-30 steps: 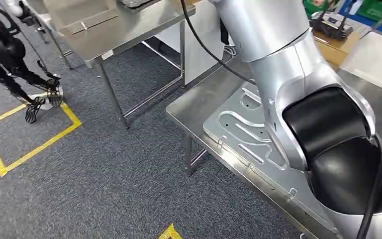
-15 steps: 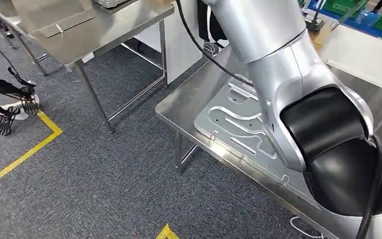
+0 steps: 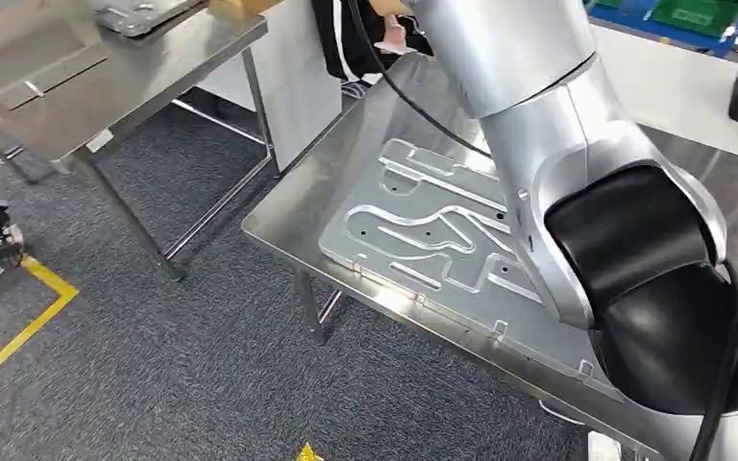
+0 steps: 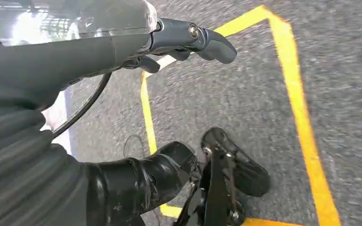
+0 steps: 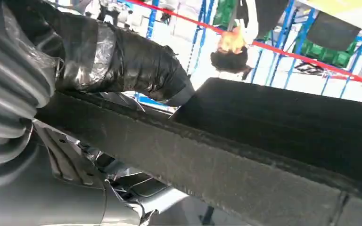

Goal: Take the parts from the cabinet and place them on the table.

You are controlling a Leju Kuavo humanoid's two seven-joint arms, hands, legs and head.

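Right hand (image 5: 99,56) grips a dark flat part (image 5: 245,141), left hand (image 4: 169,42) hangs with fingers apart above the carpet (image 4: 264,94).

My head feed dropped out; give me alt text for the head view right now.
A flat metal plate with grooved cutouts lies on a steel table. The robot's silver right arm crosses over its right side. A second steel table stands beyond grey carpet.

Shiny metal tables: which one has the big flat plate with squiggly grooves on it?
The nearer steel table, right beside the robot's silver arm, carries the grooved metal plate. The farther steel table, upper left, has another partly visible.
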